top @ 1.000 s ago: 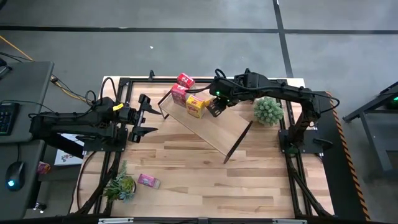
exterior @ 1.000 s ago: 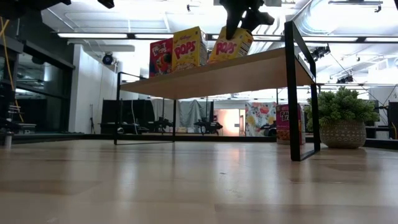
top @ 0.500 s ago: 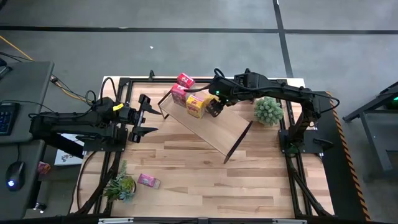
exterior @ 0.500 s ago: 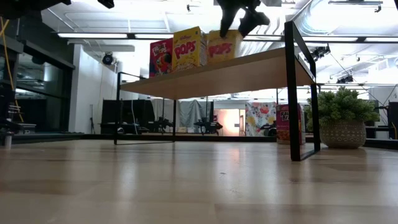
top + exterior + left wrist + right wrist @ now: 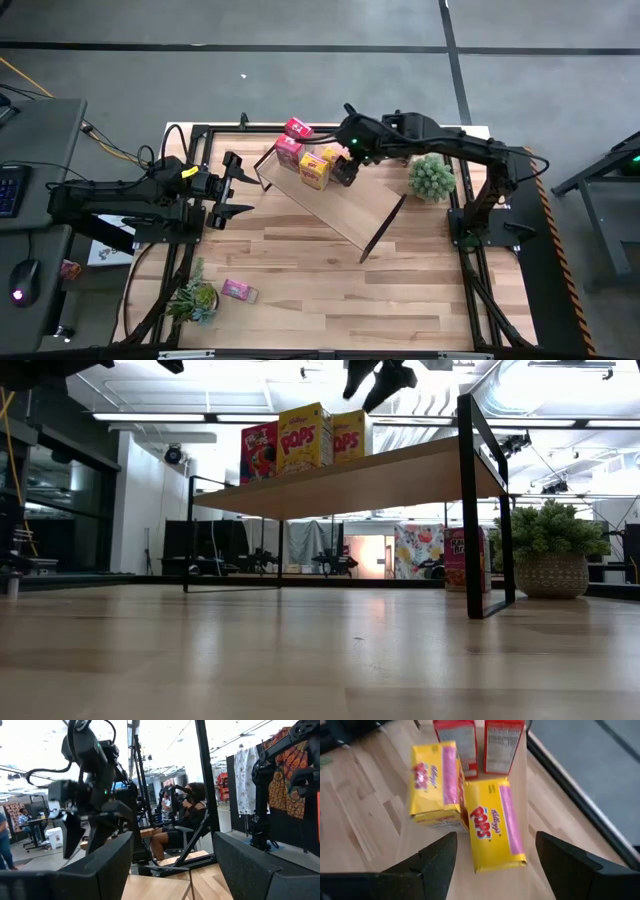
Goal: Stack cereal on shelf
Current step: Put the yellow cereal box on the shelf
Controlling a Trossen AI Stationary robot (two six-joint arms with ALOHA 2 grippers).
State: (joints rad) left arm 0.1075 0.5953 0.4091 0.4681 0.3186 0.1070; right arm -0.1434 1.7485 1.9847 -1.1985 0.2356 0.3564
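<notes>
**Q:** Cereal boxes, what do they look like?

**A:** Small printed cartons. Two yellow Pops boxes (image 5: pixel 492 822) and (image 5: pixel 434 785) stand side by side on the shelf (image 5: pixel 345 205), each with a pink side panel. Beyond them in the right wrist view are two red boxes (image 5: pixel 455 745) and (image 5: pixel 502 745). From above, one of those (image 5: pixel 298 127) sits at the board's 11 o'clock end, and a magenta-topped one (image 5: pixel 289 150) is just beside it. From table height a red box (image 5: pixel 258 452) and the yellow ones (image 5: pixel 305 435) stand upright in a row on the board.

**Q:** How many in all?

**A:** Four on the shelf, and one pink box (image 5: pixel 238 290) lying on the tabletop (image 5: pixel 320 290) toward 7 o'clock, near a potted plant (image 5: pixel 192 298). Another pink box (image 5: pixel 466 558) shows behind the shelf's black end frame in the low view; whether it is a sixth I cannot tell. A second plant (image 5: pixel 431 177) stands at 2 o'clock.

**Q:** And the grippers?

**A:** The right gripper (image 5: pixel 341 168) hangs over the yellow boxes with its fingers (image 5: pixel 437 865) spread wide, gripping nothing and clear of the cartons. The left gripper (image 5: pixel 235 187) waits at 9 o'clock, close beside the shelf as seen from above, fingers parted and empty.
</notes>
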